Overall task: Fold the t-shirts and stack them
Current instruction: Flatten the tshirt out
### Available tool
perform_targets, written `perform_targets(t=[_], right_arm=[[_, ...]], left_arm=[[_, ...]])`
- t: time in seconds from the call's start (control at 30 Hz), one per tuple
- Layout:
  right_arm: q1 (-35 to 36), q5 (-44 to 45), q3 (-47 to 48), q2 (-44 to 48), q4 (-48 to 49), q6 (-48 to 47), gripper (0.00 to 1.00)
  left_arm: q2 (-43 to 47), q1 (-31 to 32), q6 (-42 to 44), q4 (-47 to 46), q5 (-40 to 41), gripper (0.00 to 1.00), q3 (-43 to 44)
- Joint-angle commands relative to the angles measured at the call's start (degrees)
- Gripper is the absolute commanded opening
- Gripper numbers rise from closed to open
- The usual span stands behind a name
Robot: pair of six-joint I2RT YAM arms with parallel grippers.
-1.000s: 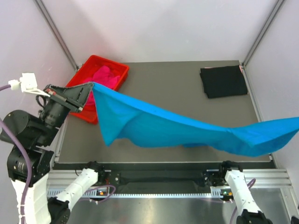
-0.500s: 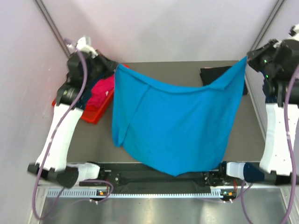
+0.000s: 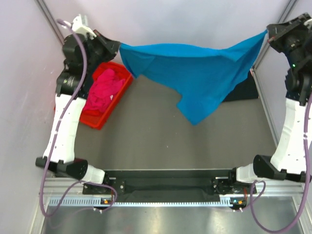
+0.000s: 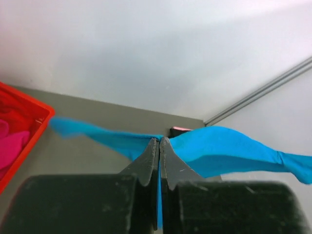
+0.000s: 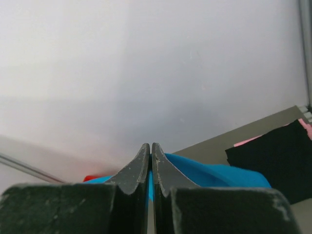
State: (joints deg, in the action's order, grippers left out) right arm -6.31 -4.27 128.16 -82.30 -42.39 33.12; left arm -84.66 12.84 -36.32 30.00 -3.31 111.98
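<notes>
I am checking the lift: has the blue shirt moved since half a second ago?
Yes. The blue shirt moved toward the back wall: its lowest tip, earlier over the near rail, now hangs far short of it.

Both arms share one build — long white-shelled links joined by chunky black joint housings. The left arm [image 3: 62, 122] carries a mauve-grey cable [image 3: 84, 53] that runs its whole length, and a small white connector block [image 3: 80, 21] sits at its top. The right arm [image 3: 291, 126] has a similar cable [image 3: 307, 146] along its outer side and a tiny green light [image 3: 294, 65] on its dark upper housing. In the wrist views, the left gripper [image 4: 159, 141] and right gripper [image 5: 150, 146] have matt black bodies and dark grey fingers tapering to thin tips — the right ones flecked with pale scuffs
</notes>
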Motion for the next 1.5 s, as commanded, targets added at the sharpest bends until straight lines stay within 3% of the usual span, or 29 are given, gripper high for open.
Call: perform_targets(t=[0.0, 0.17, 0.4, 0.63, 0.77, 0.97, 1.07, 1.23, 1.3, 1.47], right_arm=[[-1.9, 1.9, 2.7, 6.1, -3.4, 0.7, 0.0], [-1.9, 9.3, -8.5, 19.8, -4.4, -1.7, 0.0], [-1.8, 20.0, -5.1, 31.9, -16.5, -5.6, 0.0], [1.8, 25.4, -4.0, 34.6, -21.6, -6.5, 0.0], [3.1, 28.9, -6.2, 29.9, -16.8, -9.1, 0.0], [3.2, 26.8, -21.0, 21.3, 0.9, -11.4, 0.0], [3.1, 21.2, -26.7, 14.3, 12.2, -11.5, 0.0], [3.3, 1.8, -34.3, 0.5, 32.4, -11.2, 0.0], [3.9, -4.5, -34.3, -3.5, 36.6, -11.1, 0.0], [4.4, -10.7, -32.6, -14.8, 44.5, -9.8, 0.0]], left_arm=[[9.2, -0.1, 1.8, -3.2, -0.5, 0.0, -0.6], [17.6, -0.1, 3.1, 2.8, -0.7, 0.0, -2.4], [31.6, -0.1, 0.2, 8.5, -4.8, 0.0, -10.3], [34.6, 0.0, -2.4, 14.5, -10.6, 0.0, -12.4], [31.1, -0.1, -2.3, 14.1, -12.2, 0.0, -15.6], [22.1, -0.2, -1.0, 7.8, -8.8, 0.0, -24.9], [14.4, -1.1, 0.1, 1.4, -8.3, 0.0, -26.8], [-0.6, -7.7, -0.7, -11.1, -10.2, 0.0, -26.6], [-5.2, -9.7, -0.3, -13.5, -11.0, 0.0, -24.0], [-18.3, -11.6, -0.1, -21.4, -16.9, 0.0, -18.1]])
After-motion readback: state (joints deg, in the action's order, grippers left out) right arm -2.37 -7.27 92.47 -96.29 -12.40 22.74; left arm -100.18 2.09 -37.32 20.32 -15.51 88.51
